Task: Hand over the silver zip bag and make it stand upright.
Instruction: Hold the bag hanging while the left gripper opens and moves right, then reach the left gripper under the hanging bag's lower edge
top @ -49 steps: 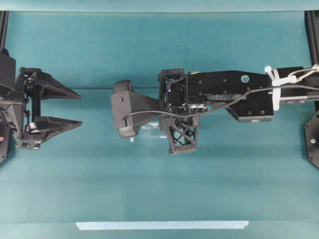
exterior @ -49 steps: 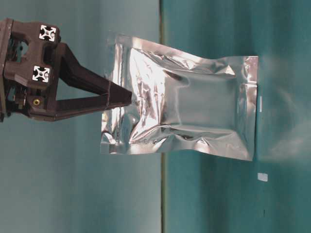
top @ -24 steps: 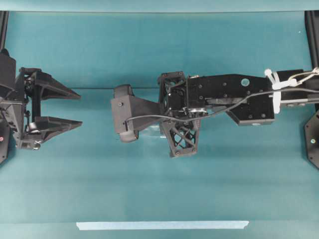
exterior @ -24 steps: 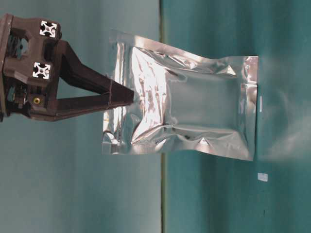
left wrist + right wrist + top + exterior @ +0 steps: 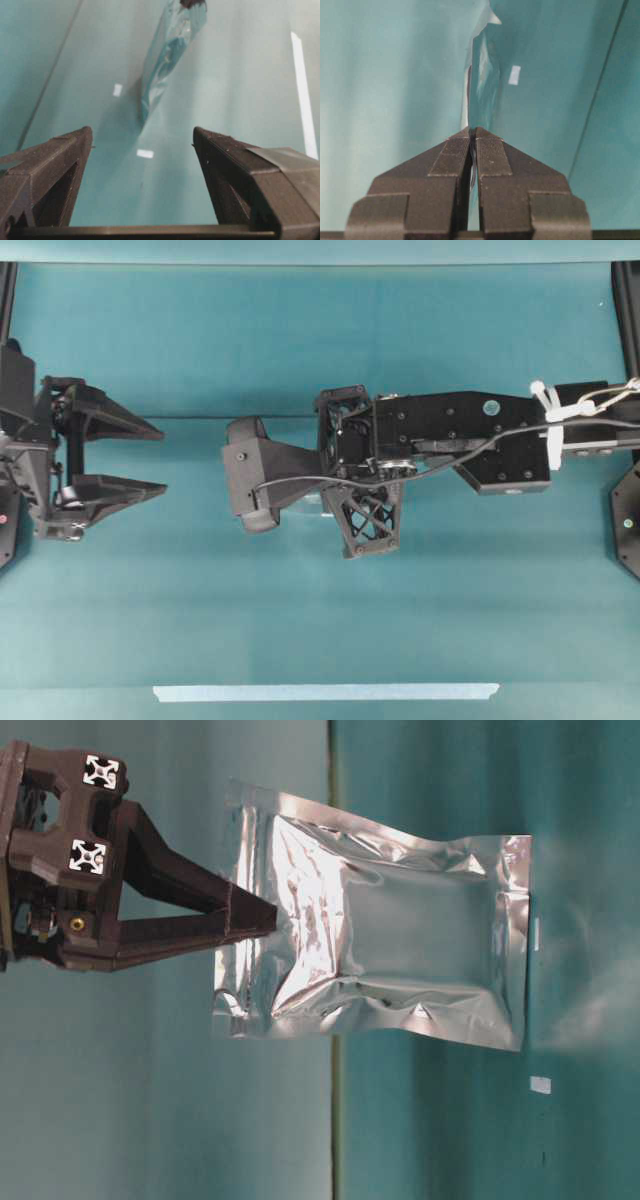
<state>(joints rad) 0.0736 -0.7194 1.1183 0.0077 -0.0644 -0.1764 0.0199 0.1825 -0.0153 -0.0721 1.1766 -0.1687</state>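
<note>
The silver zip bag [image 5: 400,960] hangs upright by its top sealed edge from my right gripper [image 5: 272,917], which is shut on it. In the right wrist view the jaws [image 5: 472,131] pinch the foil, and the bag [image 5: 480,75] runs edge-on below them. Its bottom edge is at or just above the table; I cannot tell which. In the overhead view the right gripper [image 5: 325,502] points down at mid-table and hides nearly all of the bag. My left gripper [image 5: 160,460] is open and empty at the left. It faces the bag [image 5: 167,55] from a distance.
A pale blue tape strip [image 5: 325,692] lies along the front edge of the table and shows in the left wrist view [image 5: 302,95]. Small white marks [image 5: 145,153] lie on the teal cloth near the bag. A seam line crosses the cloth.
The right gripper and the bag have shifted very slightly. The grip is unchanged. The left gripper has stayed open in place.
</note>
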